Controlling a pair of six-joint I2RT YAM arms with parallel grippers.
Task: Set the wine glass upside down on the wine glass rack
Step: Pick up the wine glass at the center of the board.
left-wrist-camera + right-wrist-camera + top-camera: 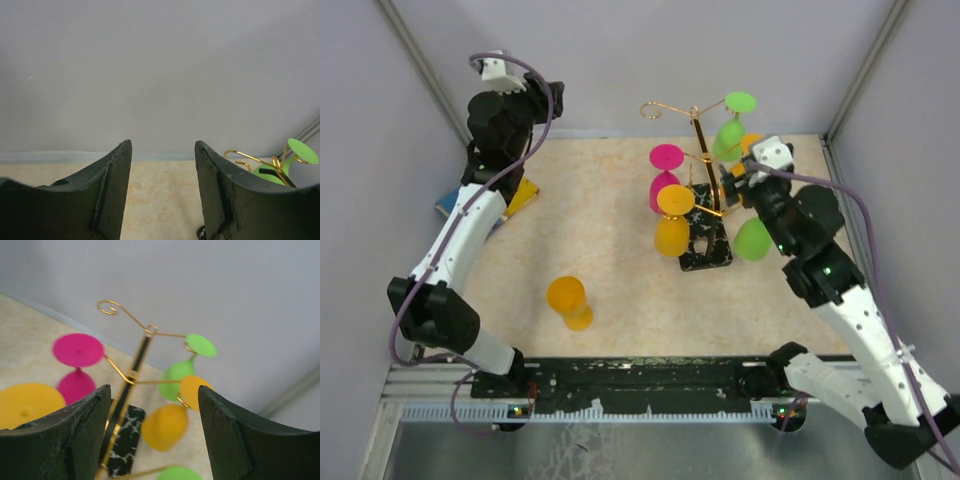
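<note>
Several glasses (672, 232) are hanging upside down on the wine glass rack (712, 250) at far right, one orange wine glass (568, 300) is sitting unhung on the table (610, 230) near left, and left gripper (163, 145) and right gripper (154, 390) are both partly open, holding nothing.

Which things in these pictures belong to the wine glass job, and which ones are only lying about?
For the job:
wine glass rack
loose orange glass
glasses already hung, such as the pink glass

Lying about:
blue and yellow items at far left
</note>
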